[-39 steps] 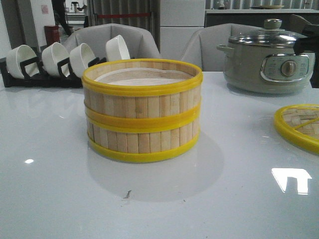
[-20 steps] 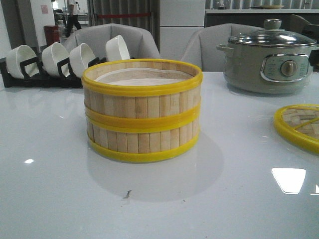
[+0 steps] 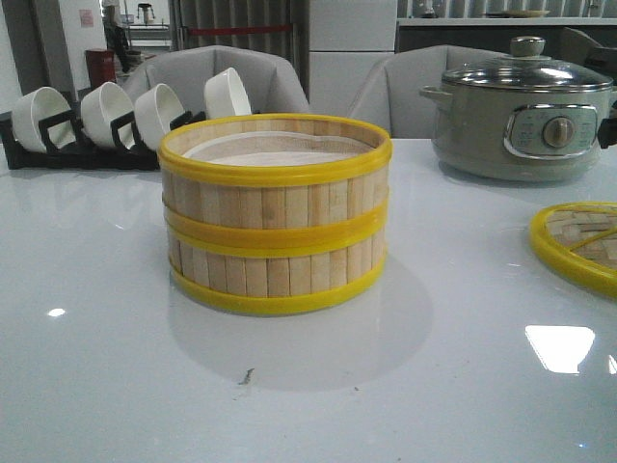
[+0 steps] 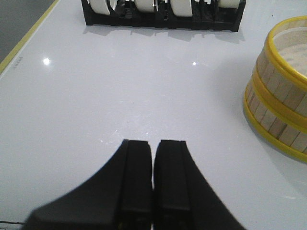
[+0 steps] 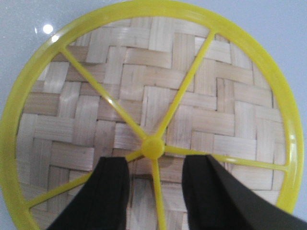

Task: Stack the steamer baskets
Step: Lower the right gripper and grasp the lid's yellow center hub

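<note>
A glossy white desk (image 3: 96, 289) fills the scene, its far side lined with grey chairs (image 3: 222, 77) that are partly hidden behind the things on it. Two steamer baskets (image 3: 275, 212) stand stacked one on the other near the desk's middle, rims aligned, a pale liner showing inside the upper one. At the far right sits one grey electric pot (image 3: 521, 111) with a glass lid, cut off by the frame edge. One woven bamboo lid (image 5: 148, 110) with a yellow rim and knob lies flat on the desk to the right, only partly in the front view. One black rack (image 3: 58, 145) at the far left holds four white bowls (image 3: 120, 111). The right pincer (image 5: 154, 191) hangs released just over the lid, fingers either side of the knob. The left pincer (image 4: 153, 182) is clenched on nothing, above bare desk beside the stack.
</note>
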Robot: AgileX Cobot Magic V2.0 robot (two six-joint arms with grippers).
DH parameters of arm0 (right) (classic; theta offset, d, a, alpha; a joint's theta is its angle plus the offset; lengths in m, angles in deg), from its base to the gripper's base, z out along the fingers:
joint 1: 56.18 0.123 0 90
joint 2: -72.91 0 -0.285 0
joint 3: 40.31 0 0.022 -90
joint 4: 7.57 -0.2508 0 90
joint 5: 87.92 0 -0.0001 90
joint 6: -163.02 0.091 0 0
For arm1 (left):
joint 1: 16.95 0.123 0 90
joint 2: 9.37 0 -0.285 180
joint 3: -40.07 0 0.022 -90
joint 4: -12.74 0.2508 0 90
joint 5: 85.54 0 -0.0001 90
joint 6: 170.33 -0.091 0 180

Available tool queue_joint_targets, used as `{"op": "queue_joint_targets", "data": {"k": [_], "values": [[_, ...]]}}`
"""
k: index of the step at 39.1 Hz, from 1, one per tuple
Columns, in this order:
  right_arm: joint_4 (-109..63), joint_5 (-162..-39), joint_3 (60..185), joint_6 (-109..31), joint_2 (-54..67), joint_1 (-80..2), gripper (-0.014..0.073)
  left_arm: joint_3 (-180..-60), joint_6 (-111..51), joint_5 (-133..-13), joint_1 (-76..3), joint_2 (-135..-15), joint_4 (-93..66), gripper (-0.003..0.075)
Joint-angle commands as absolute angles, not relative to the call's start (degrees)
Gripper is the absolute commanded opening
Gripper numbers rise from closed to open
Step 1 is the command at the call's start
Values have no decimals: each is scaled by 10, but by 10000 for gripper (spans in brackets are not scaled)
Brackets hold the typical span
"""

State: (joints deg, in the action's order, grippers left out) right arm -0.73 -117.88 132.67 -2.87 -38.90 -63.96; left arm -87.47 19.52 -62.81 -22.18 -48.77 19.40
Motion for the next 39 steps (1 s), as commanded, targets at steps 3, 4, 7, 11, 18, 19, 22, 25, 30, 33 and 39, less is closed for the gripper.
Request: {"op": "queue_joint_targets", "data": {"k": [3, 4, 7, 11, 18, 19, 22, 25, 30, 33, 39], "values": [[-1, -1142, 1348, -35, -370, -644, 382, -892, 200, -679, -226, -490, 192, 91], [-1, -1141, 1348, -35, -372, -644, 382, -892, 200, -679, -226, -490, 192, 91], [-1, -1139, 1348, -35, -378, -644, 381, -892, 200, -679, -226, -490, 192, 91], [-1, -1138, 1348, -35, -385, -644, 381, -892, 200, -679, -226, -490, 192, 91], [-1, -1125, 1348, -35, -387, -644, 381, -892, 200, -679, -226, -490, 192, 91], [-1, -1122, 1348, -35, -387, -644, 381, -892, 200, -679, -226, -490, 192, 91], [-1, -1121, 1348, -35, -387, -644, 381, -892, 200, -679, -226, -490, 192, 91], [-1, -1121, 1348, -35, -387, -644, 381, -892, 200, -679, -226, -490, 192, 91], [-1, -1116, 1348, -35, -387, -644, 381, -892, 200, -679, -226, -490, 192, 91], [-1, -1111, 1348, -35, -387, -644, 381, -892, 200, -679, -226, -490, 192, 91], [-1, -1104, 1348, -35, -387, -644, 381, -892, 200, -679, -226, -490, 192, 91]]}}
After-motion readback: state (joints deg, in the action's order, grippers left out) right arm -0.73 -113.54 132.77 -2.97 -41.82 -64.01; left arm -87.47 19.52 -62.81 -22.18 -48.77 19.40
